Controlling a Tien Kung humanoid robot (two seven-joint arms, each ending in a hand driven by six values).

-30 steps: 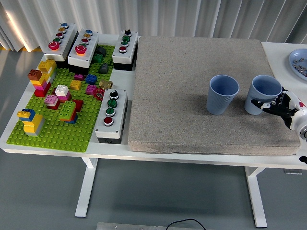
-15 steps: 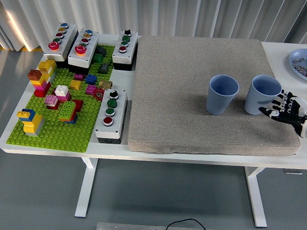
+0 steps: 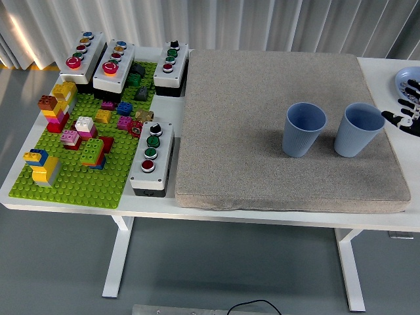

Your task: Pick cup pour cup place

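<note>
1. On the grey mat (image 3: 262, 98), toward its right side, two blue cups stand upright, mouths up, long axes vertical.
2. The left cup (image 3: 304, 129) sits nearer the mat's middle; the right cup (image 3: 357, 130) is just beside it, close to the mat's right edge, with a clear gap between the two.
3. What either cup holds cannot be made out from here.
4. Off the mat's right edge, the right hand (image 3: 408, 109) shows only in part at the picture's border, apart from the right cup and touching neither cup.
5. Enough of that hand is visible to tell that it is released, its fingers spread.
6. Beyond the mat's far right corner, a blue plate (image 3: 403, 80) peeks in, with small items on it too tiny to name.
7. Left of the mat lies a green baseplate (image 3: 79, 180) crowded with coloured bricks (image 3: 84, 134).
8. Button boxes ring it: three along the baseplate's far side (image 3: 115, 63), and one (image 3: 151, 157) between baseplate and mat, touching or nearly touching the mat's left edge.
9. All of that clutter is well apart from the cups; nothing on the mat stands between the two cups or crowds them.
10. Everything rests on the white table (image 3: 275, 218).
</note>
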